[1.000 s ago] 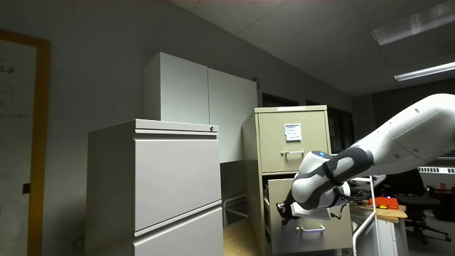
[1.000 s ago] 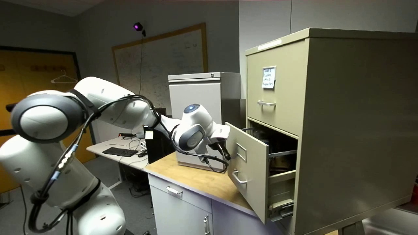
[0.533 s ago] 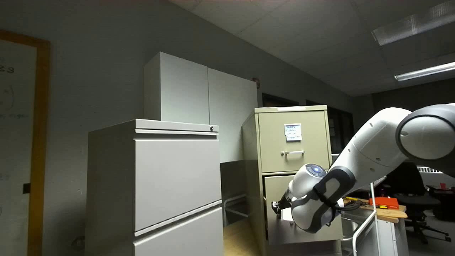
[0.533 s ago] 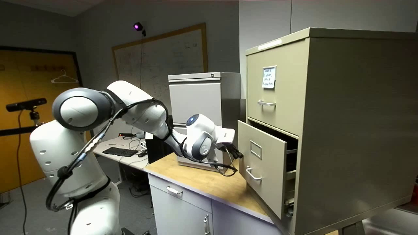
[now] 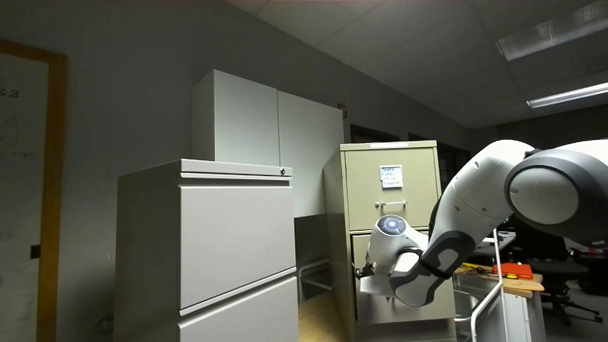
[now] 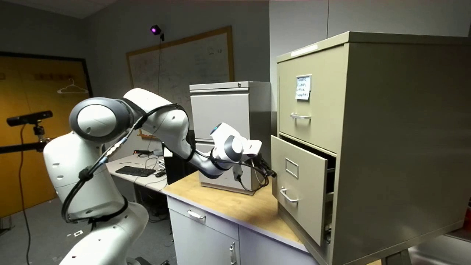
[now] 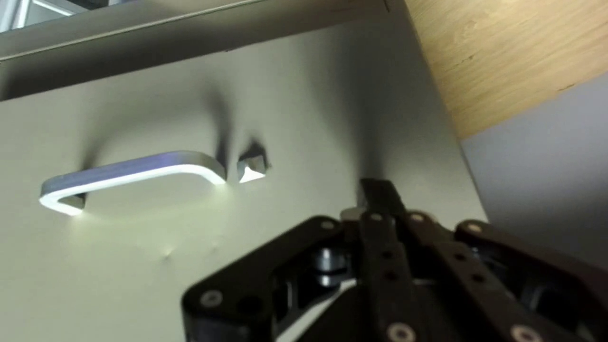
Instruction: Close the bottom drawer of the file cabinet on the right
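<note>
The beige file cabinet (image 6: pixel 397 140) stands at the right in an exterior view, and its side (image 5: pixel 335 256) shows in an exterior view. Its bottom drawer (image 6: pixel 305 180) stands partly out, with a dark gap along its top and side. The drawer front (image 5: pixel 413 311) is partly hidden by the arm there. The wrist view shows the drawer front (image 7: pixel 294 109) close, with its pull handle (image 7: pixel 133 171) left of the fingers. My gripper (image 7: pixel 380 190) is shut and empty. Its fingertips (image 6: pixel 273 173) appear to touch the drawer front near the edge away from the gap.
The upper drawer (image 6: pixel 312 103) with a paper label is shut. A light-grey cabinet (image 6: pixel 220 114) stands beside the file cabinet on a wooden countertop (image 6: pixel 228 202). A white cupboard (image 5: pixel 247 123) is behind. A red box (image 5: pixel 513 270) lies at the far right.
The bottom drawer has moved inward, mostly in the first half second, and its gap has narrowed. The shut gripper has moved toward the cabinet with it, and the arm has reached further forward.
</note>
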### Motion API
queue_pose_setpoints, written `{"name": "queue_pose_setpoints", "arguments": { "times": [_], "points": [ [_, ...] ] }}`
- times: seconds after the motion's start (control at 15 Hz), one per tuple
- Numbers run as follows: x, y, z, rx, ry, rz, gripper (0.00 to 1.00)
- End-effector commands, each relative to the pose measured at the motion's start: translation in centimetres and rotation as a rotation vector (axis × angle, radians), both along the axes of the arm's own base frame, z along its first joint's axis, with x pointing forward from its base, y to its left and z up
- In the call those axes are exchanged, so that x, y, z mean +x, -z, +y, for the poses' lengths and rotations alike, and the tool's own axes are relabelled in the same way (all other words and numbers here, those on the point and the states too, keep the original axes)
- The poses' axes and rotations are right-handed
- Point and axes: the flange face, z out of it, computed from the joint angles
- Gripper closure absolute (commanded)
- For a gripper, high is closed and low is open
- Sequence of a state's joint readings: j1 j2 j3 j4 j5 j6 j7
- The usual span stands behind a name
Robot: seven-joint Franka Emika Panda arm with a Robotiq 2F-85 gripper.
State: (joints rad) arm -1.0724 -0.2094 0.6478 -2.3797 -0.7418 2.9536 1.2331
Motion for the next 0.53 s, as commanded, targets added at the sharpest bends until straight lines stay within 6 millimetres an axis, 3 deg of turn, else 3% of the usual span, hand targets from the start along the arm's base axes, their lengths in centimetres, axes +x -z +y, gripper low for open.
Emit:
{"name": "queue_pose_setpoints", "arguments": {
  "times": [0.0, 0.27, 0.4, 0.47],
  "points": [
    [4.1, -5.0, -0.5, -0.107, 0.123, -0.090, 1.00],
    [5.5, -3.3, 1.9, -0.209, 0.284, -0.097, 1.00],
    [5.6, -2.5, 2.0, -0.255, 0.365, -0.111, 1.00],
    [5.5, -2.0, 1.8, -0.280, 0.392, -0.122, 0.94]
  ]
}}
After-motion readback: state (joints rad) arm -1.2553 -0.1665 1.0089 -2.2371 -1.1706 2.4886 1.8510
